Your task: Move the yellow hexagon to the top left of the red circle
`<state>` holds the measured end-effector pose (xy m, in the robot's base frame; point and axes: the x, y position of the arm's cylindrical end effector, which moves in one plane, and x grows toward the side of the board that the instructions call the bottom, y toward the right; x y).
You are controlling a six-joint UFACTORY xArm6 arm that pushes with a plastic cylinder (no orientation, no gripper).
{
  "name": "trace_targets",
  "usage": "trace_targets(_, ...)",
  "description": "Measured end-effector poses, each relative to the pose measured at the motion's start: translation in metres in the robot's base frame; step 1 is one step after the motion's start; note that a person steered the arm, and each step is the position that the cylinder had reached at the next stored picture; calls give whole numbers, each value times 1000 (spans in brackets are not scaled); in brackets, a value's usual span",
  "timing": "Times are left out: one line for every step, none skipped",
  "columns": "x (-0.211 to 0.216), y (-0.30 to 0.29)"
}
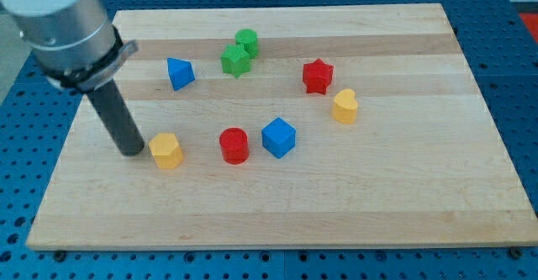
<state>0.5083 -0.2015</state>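
The yellow hexagon lies on the wooden board at the lower left. The red circle stands a short way to its right, at about the same height in the view. My tip rests on the board just left of the yellow hexagon, very close to it or touching its left side. The dark rod rises up and to the left from the tip to the grey arm body at the view's top left.
A blue cube sits just right of the red circle. A yellow heart and a red star lie at the right. A blue triangle, a green star and a green circle lie at the top.
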Motion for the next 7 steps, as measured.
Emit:
trace_targets(6, -11)
trace_targets(6, -12)
trace_targets(6, 15)
trace_targets(6, 44)
trace_targets(6, 52)
trace_targets(2, 58)
trace_targets(-7, 68)
